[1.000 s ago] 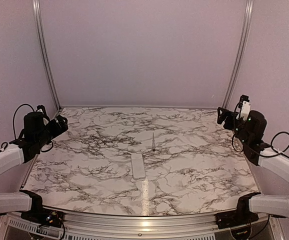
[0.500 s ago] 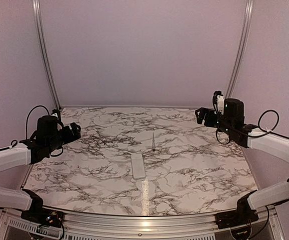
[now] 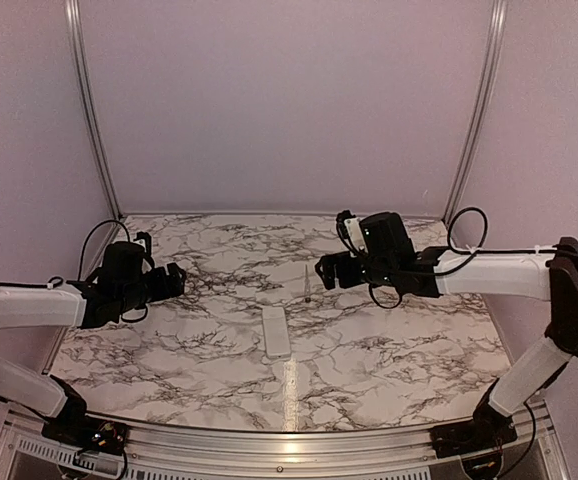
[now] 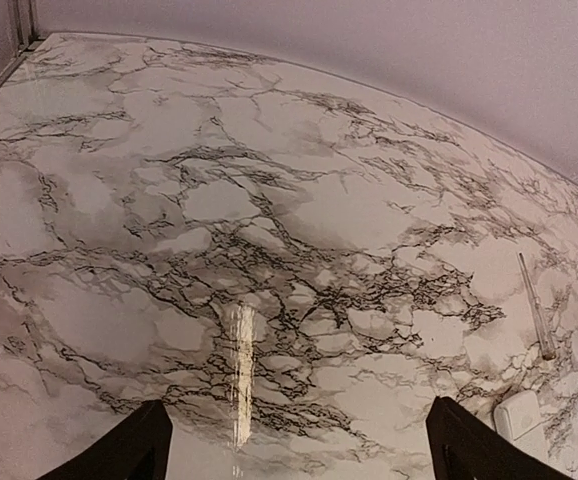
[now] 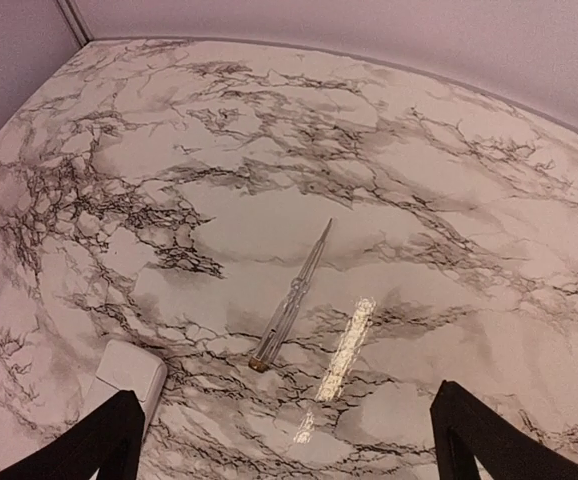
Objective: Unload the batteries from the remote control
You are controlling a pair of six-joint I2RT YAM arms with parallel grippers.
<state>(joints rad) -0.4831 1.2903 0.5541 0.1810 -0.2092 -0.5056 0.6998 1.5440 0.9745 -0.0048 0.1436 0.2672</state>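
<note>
Remote: flat at table centre, lying near-to-far, reachable from both sides, nothing touching.
Batteries: unseen, probably inside.
Rod: just beyond remote, slightly right; likely a prying tool.
Left claw: released, empty; forearm low, reaching in from left.
Right claw: released, empty; arm stretched leftward, hovering beside rod.

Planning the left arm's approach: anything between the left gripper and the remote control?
No. In the top view only bare marble table lies between the left gripper and the remote control; the thin rod sits farther right.
</note>
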